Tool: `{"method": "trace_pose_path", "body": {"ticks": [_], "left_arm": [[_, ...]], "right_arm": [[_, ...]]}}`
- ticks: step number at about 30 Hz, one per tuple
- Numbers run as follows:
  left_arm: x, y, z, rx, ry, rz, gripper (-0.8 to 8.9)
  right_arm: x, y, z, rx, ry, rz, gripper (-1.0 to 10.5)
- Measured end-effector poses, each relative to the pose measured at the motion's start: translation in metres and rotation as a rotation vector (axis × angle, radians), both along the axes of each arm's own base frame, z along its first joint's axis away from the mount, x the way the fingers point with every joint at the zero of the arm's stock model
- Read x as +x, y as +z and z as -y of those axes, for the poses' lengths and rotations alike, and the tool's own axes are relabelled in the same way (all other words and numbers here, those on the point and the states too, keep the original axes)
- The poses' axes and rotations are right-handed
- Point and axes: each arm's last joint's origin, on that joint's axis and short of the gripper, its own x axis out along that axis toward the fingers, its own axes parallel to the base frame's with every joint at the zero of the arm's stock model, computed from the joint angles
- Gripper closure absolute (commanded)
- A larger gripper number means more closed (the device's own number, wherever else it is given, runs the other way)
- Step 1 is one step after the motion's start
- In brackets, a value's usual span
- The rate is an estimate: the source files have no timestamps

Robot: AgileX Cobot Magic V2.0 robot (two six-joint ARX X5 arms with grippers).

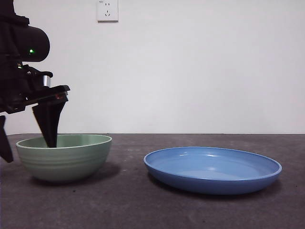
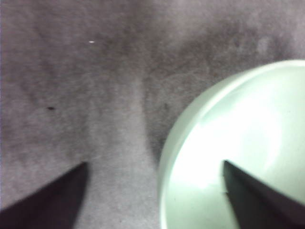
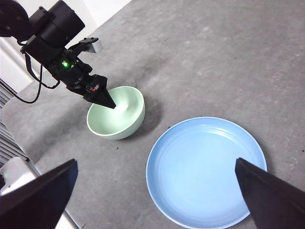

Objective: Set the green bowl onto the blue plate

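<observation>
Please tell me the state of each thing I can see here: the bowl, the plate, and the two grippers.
green bowl: upright on the table, empty, beside the plate, not on it.
blue plate: flat on the table, empty.
left gripper: open, straddling the bowl's rim, one jaw inside and one outside.
right gripper: open, high above the plate, holding nothing.

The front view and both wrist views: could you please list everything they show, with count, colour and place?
green bowl: one, pale mint green, on the table, apart from the plate.
blue plate: one, glossy blue, on the table beside the bowl, nothing in it.
table: one, dark grey, under both dishes.
wall socket: one, white, on the white wall behind.
left tool: one, black, open, straddling the bowl's rim, one jaw inside and one outside.
right tool: one, black, open, high above the plate, holding nothing.
</observation>
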Motion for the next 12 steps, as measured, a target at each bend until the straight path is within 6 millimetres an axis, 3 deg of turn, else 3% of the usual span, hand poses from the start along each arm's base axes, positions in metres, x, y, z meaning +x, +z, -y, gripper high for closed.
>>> {"method": "trace_pose_path", "body": {"ticks": [4,7,12], "left_arm": [[-0.0002,-0.0007,0.0017,0.002,-0.015,0.000,7.31],[0.0000,-0.0006,0.0017,0.002,-0.015,0.003,7.94],[0.0001,-0.0005,0.0019,0.003,-0.022,0.005,7.98]], "right_arm": [[0.0000,0.0000,0.0000,0.000,0.000,0.000,3.3],[0.0000,0.0000,0.0000,0.000,0.000,0.000,3.3],[0.0000,0.0000,0.0000,0.000,0.000,0.000,3.3]]}}
